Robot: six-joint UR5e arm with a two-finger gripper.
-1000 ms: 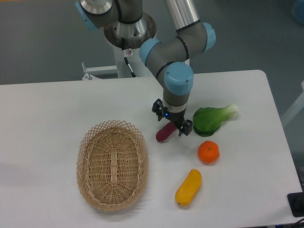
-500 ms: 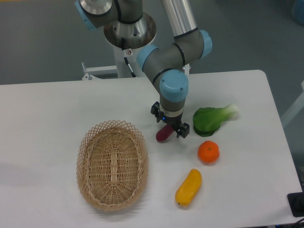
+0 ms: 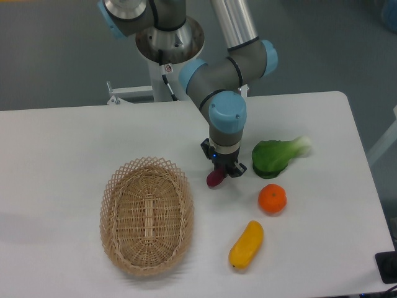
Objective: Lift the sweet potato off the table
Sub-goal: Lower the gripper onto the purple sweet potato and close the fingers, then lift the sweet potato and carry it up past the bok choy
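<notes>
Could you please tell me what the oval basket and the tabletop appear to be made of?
The oval tan basket looks like woven wicker or rattan: open lattice rim, tightly plaited base, matte. The large white table looks like smooth laminate or painted board, though its even, faintly sheened surface leaves the exact material open.

No legible text, labels, brands, numbers or signs anywhere in view.

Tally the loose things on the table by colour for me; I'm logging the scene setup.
Reddish-purple: 1, the sweet potato, under the claw
Green: 1, the leafy vegetable
Orange: 1, the round orange
Yellow: 1, the oblong fruit
Tan: 1, the wicker basket
Total: 5
</notes>
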